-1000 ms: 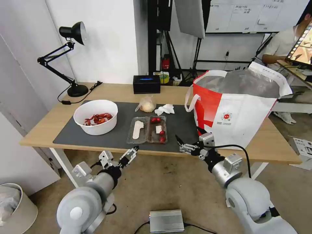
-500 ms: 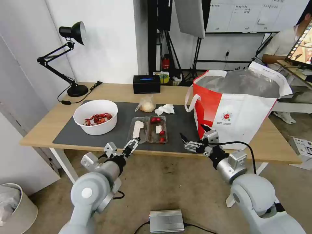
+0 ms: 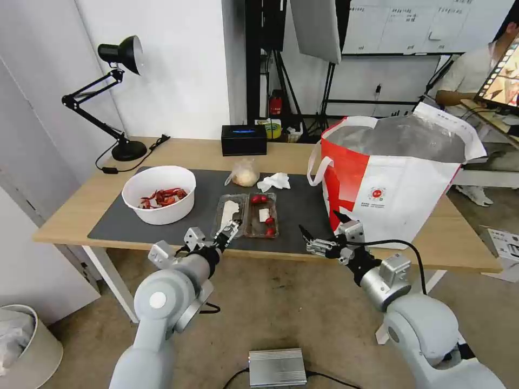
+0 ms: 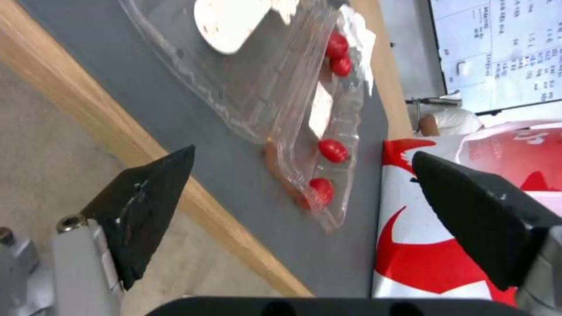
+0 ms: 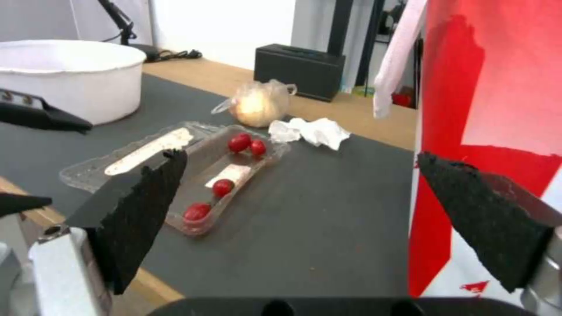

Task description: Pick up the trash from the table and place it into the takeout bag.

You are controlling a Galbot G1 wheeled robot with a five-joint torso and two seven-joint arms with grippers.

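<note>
Pretty plain workshop room; white wall (image 3: 178, 70) at the back, with dark stands and tripods (image 3: 281, 81) clustered in front of it; a whiteboard (image 3: 416, 24) covered in writing hangs up top on the right. The floor (image 3: 286, 302) is brownish concrete, a bit scuffed; a silver box (image 3: 277, 367) with cables sits on it near the bottom edge; a pale round bin (image 3: 24, 346) stands in the lower left corner. Light is bright and even.
</note>
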